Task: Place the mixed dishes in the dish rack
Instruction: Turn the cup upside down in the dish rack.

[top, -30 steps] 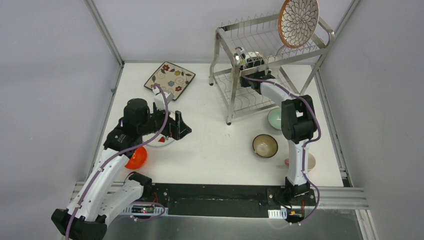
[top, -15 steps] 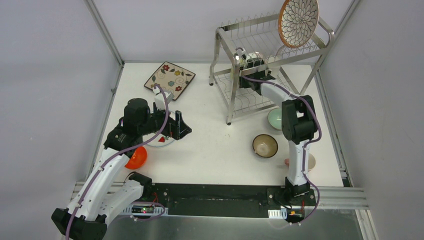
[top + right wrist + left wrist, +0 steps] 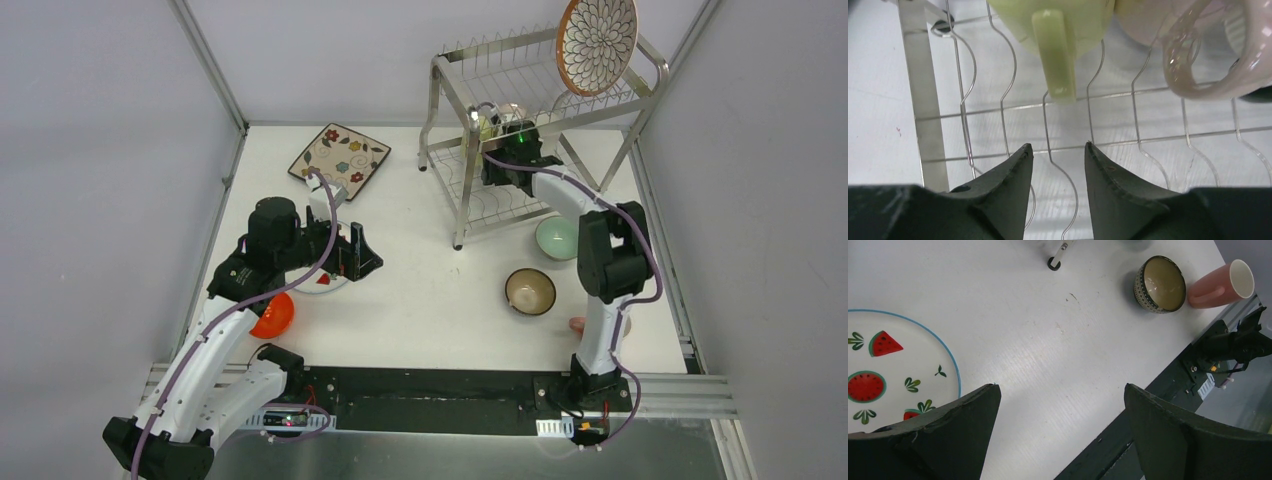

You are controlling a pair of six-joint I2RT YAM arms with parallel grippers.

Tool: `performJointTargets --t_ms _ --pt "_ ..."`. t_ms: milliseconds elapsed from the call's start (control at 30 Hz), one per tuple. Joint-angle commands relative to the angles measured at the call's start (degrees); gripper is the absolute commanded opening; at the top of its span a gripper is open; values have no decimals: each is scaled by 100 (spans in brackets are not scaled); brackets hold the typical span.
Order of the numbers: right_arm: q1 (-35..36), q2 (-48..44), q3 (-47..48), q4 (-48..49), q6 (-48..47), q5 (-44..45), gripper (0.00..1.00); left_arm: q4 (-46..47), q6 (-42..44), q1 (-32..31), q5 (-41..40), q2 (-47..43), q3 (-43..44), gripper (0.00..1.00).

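The dish rack point(image 3: 440, 110) stands at the back right with the round petal-pattern plate point(image 3: 597, 42) upright on its top tier. A pale green cup point(image 3: 1058, 20) and a pinkish cup point(image 3: 1208, 45) lie on its wire shelf point(image 3: 1143, 90). My right gripper point(image 3: 1058, 147) is open just short of the green cup's handle point(image 3: 1055, 55), with nothing between its fingers; in the top view the right gripper point(image 3: 500, 135) reaches into the rack. My left gripper point(image 3: 1060, 390) is wide open and empty above the table, beside a white watermelon plate point(image 3: 898, 375).
A square floral plate point(image 3: 340, 155) lies at the back left and an orange bowl point(image 3: 272, 315) near the left arm. A mint bowl point(image 3: 556, 238), a brown bowl point(image 3: 530, 291) and a pink cup point(image 3: 1220, 284) sit in front of the rack by the right arm.
The right gripper has opened, let go of the pale green cup and drawn back a little; its elbow swung right. The left arm has not moved.
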Motion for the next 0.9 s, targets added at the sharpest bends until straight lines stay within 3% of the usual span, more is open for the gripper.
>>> performJointTargets --t_ms 0,433,867 --pt "-15 -628 -274 -136 289 -347 45 50 129 -34 -114 -94 93 99" --pt "-87 -1361 -995 -766 2231 -1801 43 1 147 -33 -232 -147 77 99" --pt "-90 -2473 -2103 -583 4041 -2069 43 -50 143 -30 -376 -135 93 99"
